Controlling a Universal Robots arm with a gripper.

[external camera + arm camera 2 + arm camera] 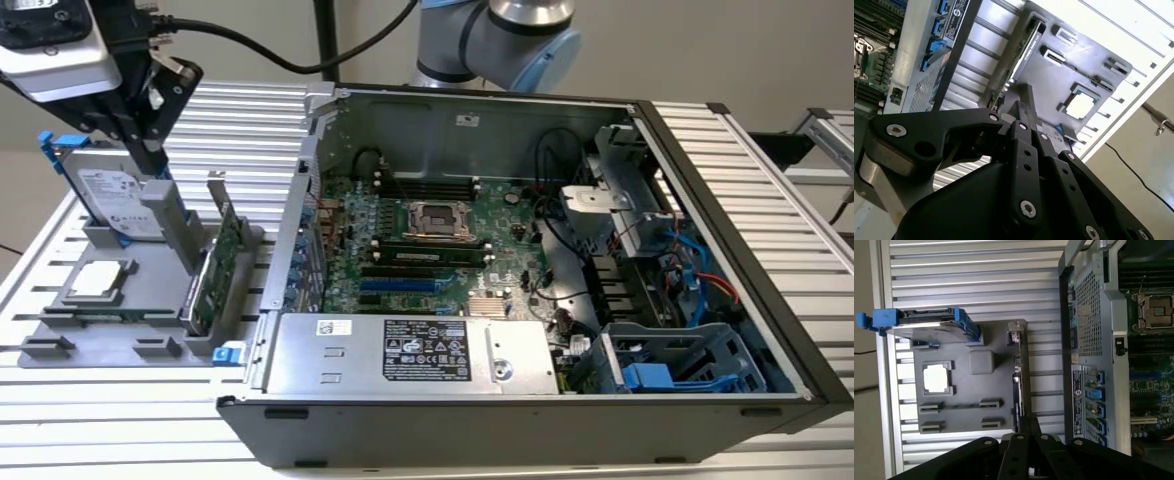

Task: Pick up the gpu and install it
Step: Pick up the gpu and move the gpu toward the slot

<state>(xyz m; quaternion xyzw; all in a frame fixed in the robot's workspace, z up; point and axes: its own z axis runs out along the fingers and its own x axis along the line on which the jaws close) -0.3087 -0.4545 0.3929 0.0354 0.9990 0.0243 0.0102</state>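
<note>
My gripper (151,160) hangs narrow and empty over the grey holder (147,292); the gpu (214,265), upright along its edge nearest the computer case (534,425), looks light, stiff, fragile, so I'd pinch its top edge.

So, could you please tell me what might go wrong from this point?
The hand hangs above the grey holder, where the hard drive stands close beside the upright gpu; descending, it might knock the drive. The gpu is thin and edge-on, so an off-line grip could tilt it. The case wall beside the holder might catch the card.
</note>
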